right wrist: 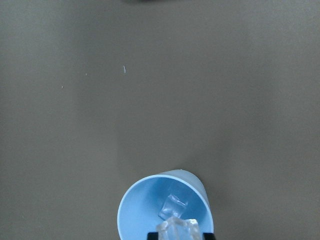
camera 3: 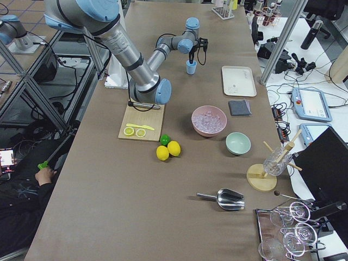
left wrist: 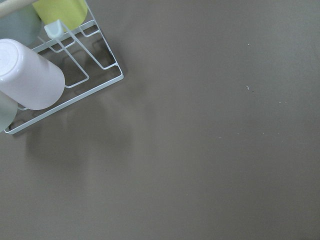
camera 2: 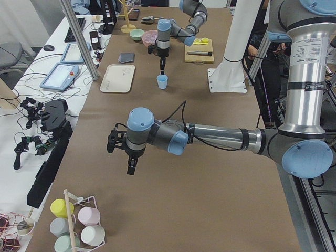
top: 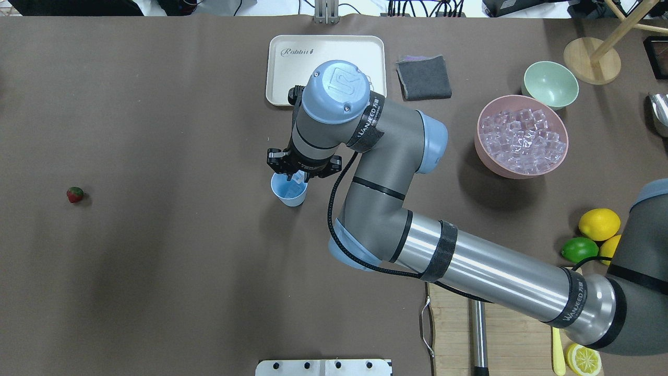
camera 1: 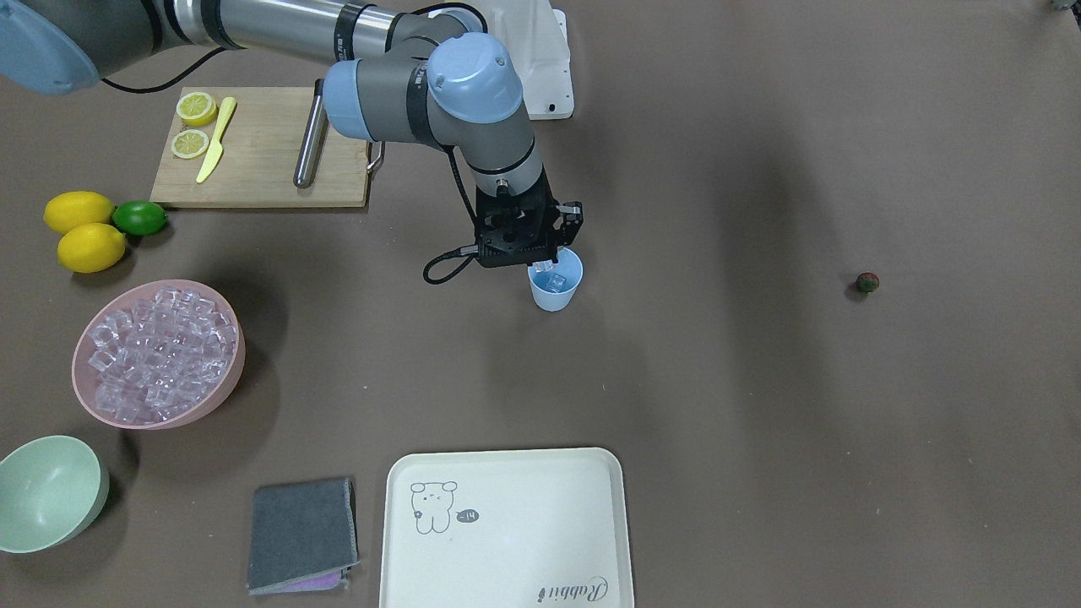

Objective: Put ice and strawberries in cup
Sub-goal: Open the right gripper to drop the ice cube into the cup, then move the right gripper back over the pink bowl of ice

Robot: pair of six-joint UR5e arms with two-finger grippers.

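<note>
The light blue cup [camera 1: 557, 291] stands upright mid-table and also shows in the overhead view [top: 288, 193]. My right gripper [camera 1: 549, 265] hangs just over its mouth, shut on one clear ice cube [right wrist: 176, 227]. Another ice cube [right wrist: 172, 206] lies inside the cup [right wrist: 145, 210]. More ice [camera 1: 160, 350] fills the pink bowl [camera 1: 232, 371]. The strawberry [top: 75, 194] lies alone on the table, far from the cup. My left gripper [camera 2: 130, 168] hovers over the table's near end, seen only in the exterior left view; I cannot tell if it is open or shut.
A cream tray [camera 1: 507, 528] and a grey cloth [camera 1: 302, 534] lie beyond the cup. A pale green bowl [camera 1: 46, 494], two lemons [camera 1: 84, 232], a lime [camera 1: 139, 218] and a cutting board [camera 1: 262, 152] sit near the ice bowl. A wire cup rack [left wrist: 60, 70] shows below the left wrist.
</note>
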